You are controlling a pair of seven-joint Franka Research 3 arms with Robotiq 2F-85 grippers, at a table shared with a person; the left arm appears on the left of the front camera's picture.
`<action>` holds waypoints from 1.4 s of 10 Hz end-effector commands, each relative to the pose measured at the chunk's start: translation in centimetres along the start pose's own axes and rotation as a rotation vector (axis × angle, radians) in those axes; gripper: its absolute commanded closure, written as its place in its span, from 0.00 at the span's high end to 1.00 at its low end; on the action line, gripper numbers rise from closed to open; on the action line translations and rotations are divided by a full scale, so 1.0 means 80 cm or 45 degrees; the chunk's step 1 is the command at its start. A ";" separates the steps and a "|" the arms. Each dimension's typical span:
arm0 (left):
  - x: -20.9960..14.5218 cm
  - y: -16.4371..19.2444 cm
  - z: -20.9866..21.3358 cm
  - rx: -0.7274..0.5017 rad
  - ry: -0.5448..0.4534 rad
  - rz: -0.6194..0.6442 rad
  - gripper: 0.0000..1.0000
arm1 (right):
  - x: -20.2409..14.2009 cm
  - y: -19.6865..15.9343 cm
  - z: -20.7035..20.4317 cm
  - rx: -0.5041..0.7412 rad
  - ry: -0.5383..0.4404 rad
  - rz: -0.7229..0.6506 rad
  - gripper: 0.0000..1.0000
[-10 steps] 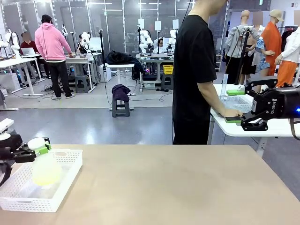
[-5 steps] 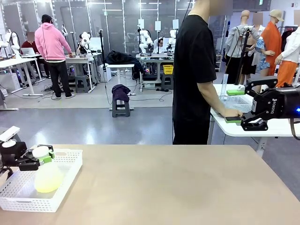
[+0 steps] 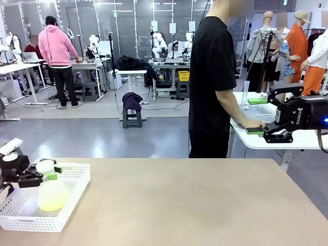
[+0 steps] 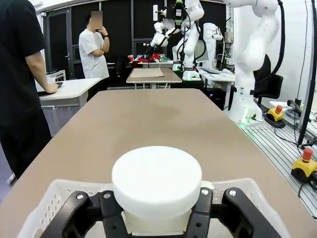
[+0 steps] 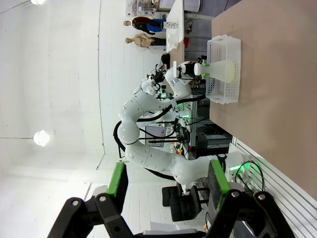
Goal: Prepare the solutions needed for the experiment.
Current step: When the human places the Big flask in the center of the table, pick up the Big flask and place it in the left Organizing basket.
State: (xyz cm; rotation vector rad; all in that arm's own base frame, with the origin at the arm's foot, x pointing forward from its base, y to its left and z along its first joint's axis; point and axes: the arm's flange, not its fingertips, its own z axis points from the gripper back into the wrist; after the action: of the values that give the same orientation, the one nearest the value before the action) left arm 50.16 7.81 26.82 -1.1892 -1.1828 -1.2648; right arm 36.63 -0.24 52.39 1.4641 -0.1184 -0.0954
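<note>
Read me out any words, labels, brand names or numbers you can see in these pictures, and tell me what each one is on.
"ROBOTIQ": white brand lettering on the black body of the right gripper, standing sideways in the front view; small, so read with some doubt.
White sheets on the far glass wall: too small to read.
The flask, its white cap and the white basket: no print visible.

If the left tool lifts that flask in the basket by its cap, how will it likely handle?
The flask holds little pale yellow liquid, so probably light. Its wide base suggests it stands steadily, though the liquid may slosh. The smooth white cap could slip.
</note>
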 end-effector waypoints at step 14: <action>0.009 -0.006 0.045 0.083 0.093 -0.001 1.00 | 0.000 0.002 0.000 0.009 0.004 0.006 0.82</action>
State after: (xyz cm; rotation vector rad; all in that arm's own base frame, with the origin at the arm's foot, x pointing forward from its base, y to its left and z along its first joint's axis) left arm 49.77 11.53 27.51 -1.0845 -1.1680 -1.2414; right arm 36.63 -0.24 52.39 1.4640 -0.1184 -0.0954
